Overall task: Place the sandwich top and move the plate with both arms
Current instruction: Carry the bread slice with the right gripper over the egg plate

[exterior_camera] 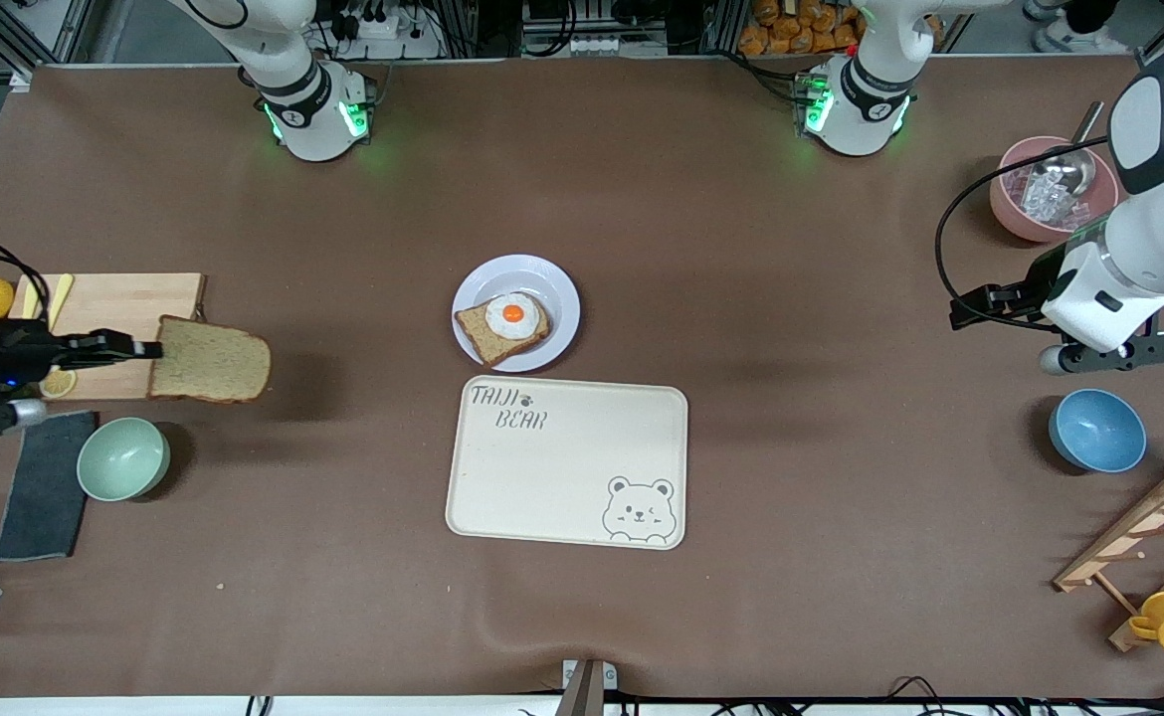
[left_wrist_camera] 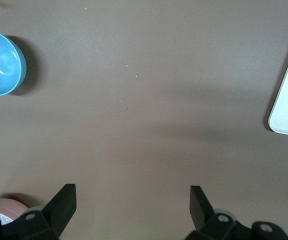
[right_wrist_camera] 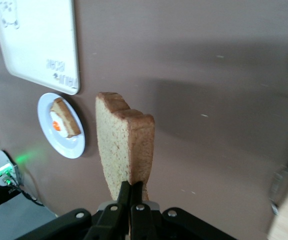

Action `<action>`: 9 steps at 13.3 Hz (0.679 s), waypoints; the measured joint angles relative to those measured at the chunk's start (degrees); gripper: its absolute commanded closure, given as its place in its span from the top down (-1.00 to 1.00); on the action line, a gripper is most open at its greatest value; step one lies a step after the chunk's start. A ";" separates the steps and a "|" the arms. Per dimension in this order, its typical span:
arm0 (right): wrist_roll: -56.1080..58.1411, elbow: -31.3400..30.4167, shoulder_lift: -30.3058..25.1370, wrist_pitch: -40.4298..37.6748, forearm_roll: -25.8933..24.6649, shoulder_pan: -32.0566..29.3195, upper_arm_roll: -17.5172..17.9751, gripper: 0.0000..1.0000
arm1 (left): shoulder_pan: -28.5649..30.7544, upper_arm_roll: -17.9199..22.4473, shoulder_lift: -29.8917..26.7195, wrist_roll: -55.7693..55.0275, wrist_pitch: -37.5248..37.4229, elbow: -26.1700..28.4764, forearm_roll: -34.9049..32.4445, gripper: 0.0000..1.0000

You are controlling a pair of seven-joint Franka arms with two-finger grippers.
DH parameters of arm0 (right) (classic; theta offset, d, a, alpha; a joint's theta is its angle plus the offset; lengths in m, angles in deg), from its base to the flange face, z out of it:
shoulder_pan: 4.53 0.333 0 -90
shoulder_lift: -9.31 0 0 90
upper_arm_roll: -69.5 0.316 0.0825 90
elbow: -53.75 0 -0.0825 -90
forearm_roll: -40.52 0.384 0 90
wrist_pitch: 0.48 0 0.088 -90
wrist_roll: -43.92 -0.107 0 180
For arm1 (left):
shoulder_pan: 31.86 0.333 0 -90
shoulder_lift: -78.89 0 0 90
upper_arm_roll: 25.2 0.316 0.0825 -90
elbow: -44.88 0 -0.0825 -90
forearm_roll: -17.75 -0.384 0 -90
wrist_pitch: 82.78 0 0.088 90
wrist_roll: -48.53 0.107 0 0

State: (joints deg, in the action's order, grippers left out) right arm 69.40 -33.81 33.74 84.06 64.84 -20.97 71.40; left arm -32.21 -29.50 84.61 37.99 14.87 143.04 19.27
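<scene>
2 white jointed arms [exterior_camera: 293, 89], black pincers, black cables, green-lit bases.

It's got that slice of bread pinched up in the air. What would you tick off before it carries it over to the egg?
1. Right pincer shut on the bread, gripping one edge: ok.
2. Bread lifted off the wooden board: ok.
3. Egg slice waiting on the plate, egg facing up: ok.
4. Bare table between the bread and the plate, nothing in the way: ok.
5. Left pincer open and waiting over bare table near the blue bowl, well away from the plate: ok.
6. Whether the grip holds firm once moving: cannot tell.
</scene>
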 measured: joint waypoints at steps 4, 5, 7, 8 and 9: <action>-2.23 0.00 -0.26 -0.15 3.79 7.15 0.12 -1.00 | 0.01 0.00 0.20 0.00 0.03 0.01 0.00 1.00; -2.62 -0.04 -0.53 -0.40 3.88 9.40 0.15 -1.00 | 0.01 0.00 0.30 0.00 0.04 0.01 0.00 1.00; -3.24 -1.03 -1.70 -0.98 3.96 13.65 0.19 -1.00 | 0.02 0.01 0.41 0.00 0.06 0.01 0.00 1.00; -3.44 -2.25 -2.69 -0.96 4.08 15.41 0.19 -1.00 | 0.05 0.01 0.40 0.00 0.07 0.01 0.00 1.00; -3.53 -4.01 -3.95 -0.66 4.30 16.92 0.19 -1.00 | 0.06 0.01 0.41 0.00 0.08 0.01 0.00 1.00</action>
State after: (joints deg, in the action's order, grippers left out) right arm 65.87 -37.82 29.78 83.40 69.14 -4.04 71.59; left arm -32.14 -29.49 85.02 37.99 14.95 143.05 19.27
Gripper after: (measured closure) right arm 0.974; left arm 0.000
